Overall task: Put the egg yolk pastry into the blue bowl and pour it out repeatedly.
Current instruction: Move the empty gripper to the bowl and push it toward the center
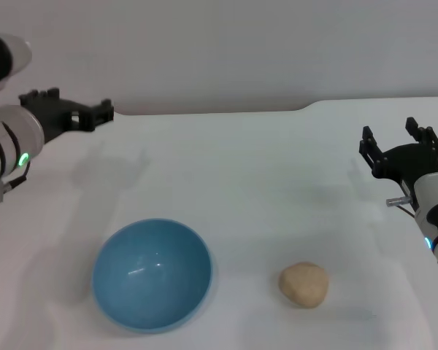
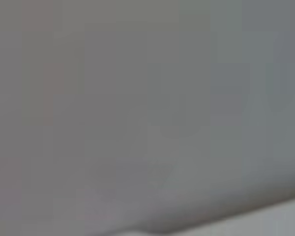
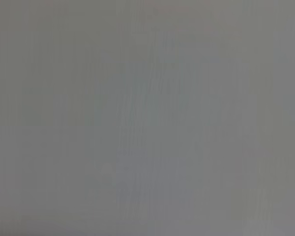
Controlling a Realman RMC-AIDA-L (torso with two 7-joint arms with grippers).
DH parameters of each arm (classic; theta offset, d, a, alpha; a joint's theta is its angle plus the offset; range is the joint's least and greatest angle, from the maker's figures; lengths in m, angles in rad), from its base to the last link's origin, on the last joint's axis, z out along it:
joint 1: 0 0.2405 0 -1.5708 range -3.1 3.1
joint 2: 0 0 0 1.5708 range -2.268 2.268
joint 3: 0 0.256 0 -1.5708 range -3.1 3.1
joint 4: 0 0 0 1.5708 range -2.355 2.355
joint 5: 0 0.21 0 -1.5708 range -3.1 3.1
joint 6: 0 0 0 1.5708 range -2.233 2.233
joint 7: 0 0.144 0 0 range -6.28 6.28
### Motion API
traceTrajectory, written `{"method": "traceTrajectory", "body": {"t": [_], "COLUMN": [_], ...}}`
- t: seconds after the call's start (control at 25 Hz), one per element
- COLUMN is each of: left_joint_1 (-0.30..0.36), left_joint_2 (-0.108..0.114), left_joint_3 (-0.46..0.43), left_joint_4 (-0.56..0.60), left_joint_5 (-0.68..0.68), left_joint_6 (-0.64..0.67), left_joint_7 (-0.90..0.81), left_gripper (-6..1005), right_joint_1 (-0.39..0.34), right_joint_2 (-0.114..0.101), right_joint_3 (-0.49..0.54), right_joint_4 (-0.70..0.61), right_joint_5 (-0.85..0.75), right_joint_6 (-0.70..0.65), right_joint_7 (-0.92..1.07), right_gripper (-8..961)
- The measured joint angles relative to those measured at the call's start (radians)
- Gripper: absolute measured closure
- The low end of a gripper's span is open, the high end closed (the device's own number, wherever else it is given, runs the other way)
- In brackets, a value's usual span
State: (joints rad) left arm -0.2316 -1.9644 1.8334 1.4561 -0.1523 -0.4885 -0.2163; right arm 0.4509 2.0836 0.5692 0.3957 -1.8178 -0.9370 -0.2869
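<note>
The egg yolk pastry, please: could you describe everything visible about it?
The egg yolk pastry is a small, rounded, slightly lumpy ball, pale tan-beige with a matte, dough-like surface. It looks whole and rests directly on the white table, near the front edge of the head view. It lies to the right of the blue bowl, apart from it, not inside. Nothing else touches it; neither gripper is near.

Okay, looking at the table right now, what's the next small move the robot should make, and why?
Probably bring the right hand in and down toward the egg yolk pastry. The pastry lies on the white table, apart from the blue bowl, which is empty. The right hand is open, holds nothing and is on the pastry's side; the left hand is off by the far left edge.
</note>
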Motion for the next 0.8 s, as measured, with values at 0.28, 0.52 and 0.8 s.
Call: {"method": "traceTrajectory", "body": {"t": [0.28,0.52,0.8], "left_joint_1": [-0.005,-0.006,0.003], "left_joint_2": [-0.088,-0.090,-0.089], "left_joint_3": [-0.143,-0.231,-0.259], "left_joint_4": [0.111,0.138,0.186], "left_joint_5": [-0.132,-0.262,-0.259], "left_joint_6": [-0.337,-0.502,-0.629], "left_joint_7": [0.282,0.445,0.451], "left_gripper": [140,140,140], "right_joint_1": [0.000,0.000,-0.002], "right_joint_2": [-0.001,-0.001,0.001], "right_joint_3": [-0.006,-0.011,-0.012], "right_joint_4": [0.000,-0.001,-0.001], "right_joint_5": [0.000,0.000,0.000], "right_joint_6": [0.001,0.003,0.012], "right_joint_7": [0.000,0.000,0.000], "right_gripper": [258,259,259]}}
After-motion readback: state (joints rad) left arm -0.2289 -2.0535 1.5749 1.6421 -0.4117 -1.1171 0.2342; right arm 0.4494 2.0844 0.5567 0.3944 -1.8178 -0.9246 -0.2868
